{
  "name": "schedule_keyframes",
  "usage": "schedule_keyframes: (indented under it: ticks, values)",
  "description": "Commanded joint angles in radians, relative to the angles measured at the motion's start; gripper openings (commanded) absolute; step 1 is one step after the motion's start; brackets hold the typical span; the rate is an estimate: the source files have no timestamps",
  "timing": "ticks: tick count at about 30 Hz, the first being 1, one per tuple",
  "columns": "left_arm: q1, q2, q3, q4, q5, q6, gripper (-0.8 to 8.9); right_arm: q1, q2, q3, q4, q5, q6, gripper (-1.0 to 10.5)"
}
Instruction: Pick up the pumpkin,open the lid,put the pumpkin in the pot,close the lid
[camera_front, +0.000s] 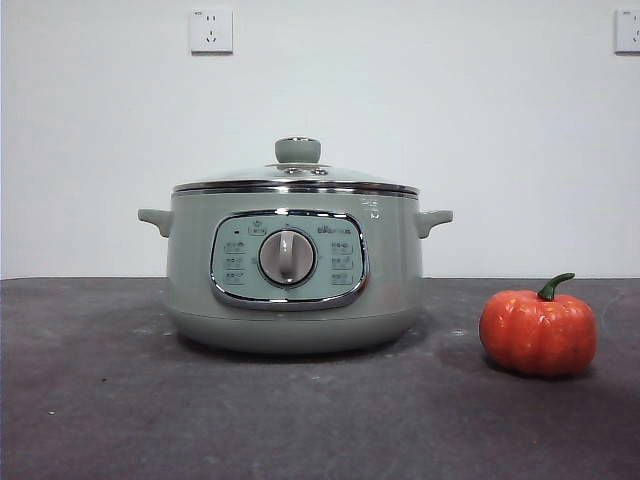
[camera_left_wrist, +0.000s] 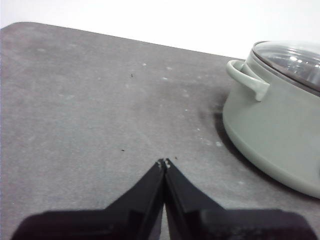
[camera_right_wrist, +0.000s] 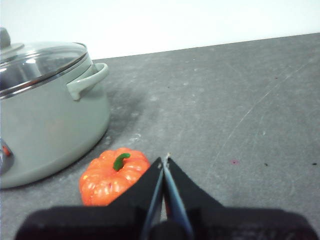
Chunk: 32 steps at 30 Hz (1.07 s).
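Surroundings: I see a dark grey table with pale scuffs and specks, a white wall behind it, and two wall sockets high up, one left of centre and one at the upper right corner of the front view.
In the way: from the front I see nothing standing between the pumpkin and the pot; bare tabletop separates them.
Pot: the pot stands upright near the middle of the table, its dial panel facing the front camera and a small handle sticking out on each side.
Lid: the lid sits level on the pot's rim, its knob on top.
Pot contents: through the glass I get only reflections, so I cannot tell what is inside.
Pumpkin: the pumpkin sits upright on the table to one side of the pot, near it but apart, green stem curving upward.
Right gripper: my right gripper hangs above the table just beside the pumpkin, jaws pressed together, holding nothing.
Left gripper: my left gripper hangs over bare tabletop on the pot's other side, near its handle, jaws together and empty.
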<state>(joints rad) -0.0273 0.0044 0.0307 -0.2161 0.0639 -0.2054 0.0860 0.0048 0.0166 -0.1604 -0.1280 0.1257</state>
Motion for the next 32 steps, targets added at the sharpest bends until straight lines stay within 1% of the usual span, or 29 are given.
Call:
schedule_keyframes:
  ticks: [1,3,4,5,7,12,16,18,21,24,29,32]
  values:
    - [0.002,-0.003,-0.009,-0.008,0.064,-0.039,-0.04,0.003,-0.004,-0.009,-0.003,-0.002,0.106,0.0]
    - [0.002,-0.003,-0.008,0.001,0.125,-0.053,-0.06,0.003,-0.004,-0.008,-0.003,-0.004,0.163,0.0]
    - [0.002,-0.003,-0.005,0.005,0.15,-0.068,-0.08,0.003,-0.004,-0.004,-0.004,-0.006,0.203,-0.1]
    - [0.002,-0.003,0.002,0.004,0.164,-0.083,-0.08,0.003,-0.004,0.003,-0.004,-0.014,0.242,-0.1]
    - [0.002,-0.003,0.022,-0.005,0.178,-0.09,-0.08,0.003,-0.003,0.021,-0.005,-0.029,0.282,-0.1]
    - [0.002,0.0,0.122,-0.068,0.178,-0.091,-0.08,0.003,0.018,0.097,-0.005,-0.03,0.288,-0.1]
    - [0.002,0.044,0.235,-0.132,0.182,-0.09,-0.08,0.003,0.075,0.195,-0.013,-0.032,0.288,-0.1]
    - [0.002,0.077,0.287,-0.164,0.197,-0.082,-0.08,0.003,0.113,0.25,-0.035,-0.053,0.283,-0.1]
    - [0.002,0.149,0.38,-0.224,0.256,-0.052,-0.08,0.003,0.192,0.36,-0.11,-0.09,0.235,-0.1]
    - [0.002,0.233,0.478,-0.299,0.327,0.01,-0.08,0.003,0.289,0.485,-0.223,-0.171,0.15,-0.1]
    - [0.002,0.367,0.634,-0.425,0.448,0.132,-0.08,0.003,0.463,0.711,-0.473,-0.296,-0.01,-0.1]
    - [0.002,0.431,0.714,-0.497,0.511,0.188,-0.08,0.003,0.554,0.832,-0.608,-0.355,-0.09,-0.1]
